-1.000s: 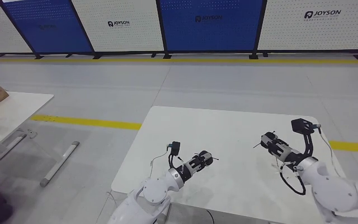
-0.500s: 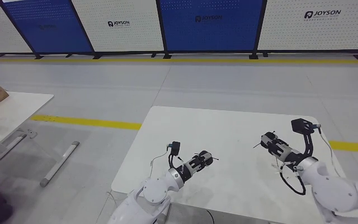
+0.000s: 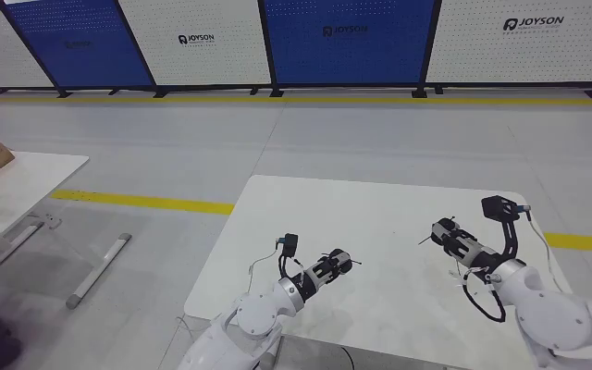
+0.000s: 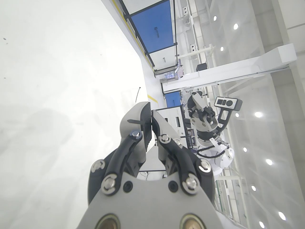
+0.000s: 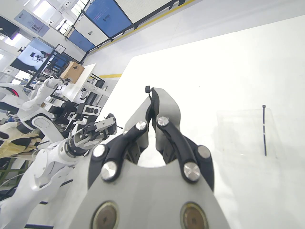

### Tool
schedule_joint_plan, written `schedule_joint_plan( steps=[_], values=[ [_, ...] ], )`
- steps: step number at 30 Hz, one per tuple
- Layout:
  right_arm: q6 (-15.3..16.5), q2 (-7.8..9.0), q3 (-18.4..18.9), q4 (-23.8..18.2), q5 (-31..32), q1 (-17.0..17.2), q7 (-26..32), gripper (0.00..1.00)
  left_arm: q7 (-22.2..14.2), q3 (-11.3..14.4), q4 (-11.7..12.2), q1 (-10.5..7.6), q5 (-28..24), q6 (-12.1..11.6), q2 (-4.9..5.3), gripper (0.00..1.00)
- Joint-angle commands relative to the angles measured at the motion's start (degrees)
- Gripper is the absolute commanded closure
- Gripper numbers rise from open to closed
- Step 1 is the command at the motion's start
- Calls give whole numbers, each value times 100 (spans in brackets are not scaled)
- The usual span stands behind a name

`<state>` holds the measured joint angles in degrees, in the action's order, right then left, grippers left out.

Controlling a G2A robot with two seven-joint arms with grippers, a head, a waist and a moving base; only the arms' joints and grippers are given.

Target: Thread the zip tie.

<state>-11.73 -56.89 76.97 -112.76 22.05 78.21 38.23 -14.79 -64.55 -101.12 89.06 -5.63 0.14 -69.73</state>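
Left gripper clamped on a thin black zip tie, held over the near side of the white table | right gripper pinched together on a second zip tie, head poking past the fingertips | grippers well apart | third zip tie lies in a clear tray on the table

Blue-and-white partition panels, grey floor
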Motion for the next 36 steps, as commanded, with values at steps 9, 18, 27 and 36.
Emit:
schedule_joint_plan(
  steps=[9, 18, 27, 36],
  values=[
    [-104, -188, -600, -240, 33, 444, -1844, 100, 0, 0, 0, 0, 0, 0, 0, 100],
    [-173, -230, -831, -131, 265, 424, -2125, 100, 0, 0, 0, 0, 0, 0, 0, 100],
    [-173, -230, -831, -131, 265, 424, -2125, 100, 0, 0, 0, 0, 0, 0, 0, 100],
    [-173, -230, -831, -131, 265, 424, -2125, 100, 708, 238, -113, -184, 524, 60, -55, 100]
  ],
)
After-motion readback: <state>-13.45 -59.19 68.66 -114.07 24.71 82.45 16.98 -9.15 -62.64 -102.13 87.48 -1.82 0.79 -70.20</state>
